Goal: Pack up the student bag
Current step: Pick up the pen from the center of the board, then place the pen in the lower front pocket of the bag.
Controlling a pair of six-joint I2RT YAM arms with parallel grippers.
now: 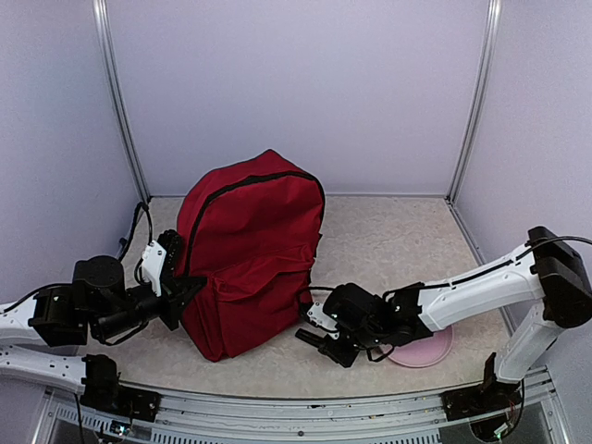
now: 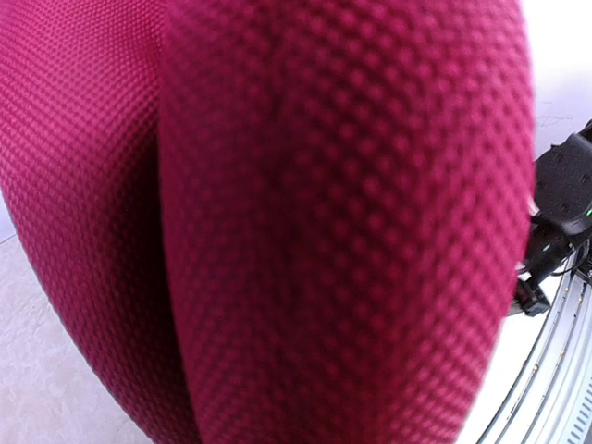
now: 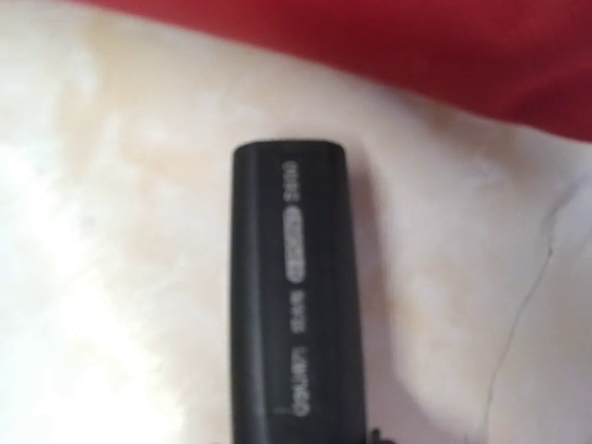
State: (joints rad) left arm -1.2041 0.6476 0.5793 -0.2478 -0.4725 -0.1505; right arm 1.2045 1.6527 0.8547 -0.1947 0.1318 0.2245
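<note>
While the left jaws were shut together on a fold of red mesh fabric at the side of the student bag (image 1: 250,250), the right jaws hung low over the table (image 1: 398,240), just off the bag's near right corner. The pinch on the cloth seemed meant to steady the soft bag, which stood upright left of centre, its main zip apparently closed.

In the right wrist view a black marker (image 3: 294,296) with white lettering ran lengthwise beneath the camera, its end towards the bag. The right jaws were clamped on it. It looked like an item waiting to be packed.

The bag touched the left jaws and sat near the right jaws, though apart from them. A pink plate (image 1: 427,351) lay on the table, partly hidden under the right arm.
</note>
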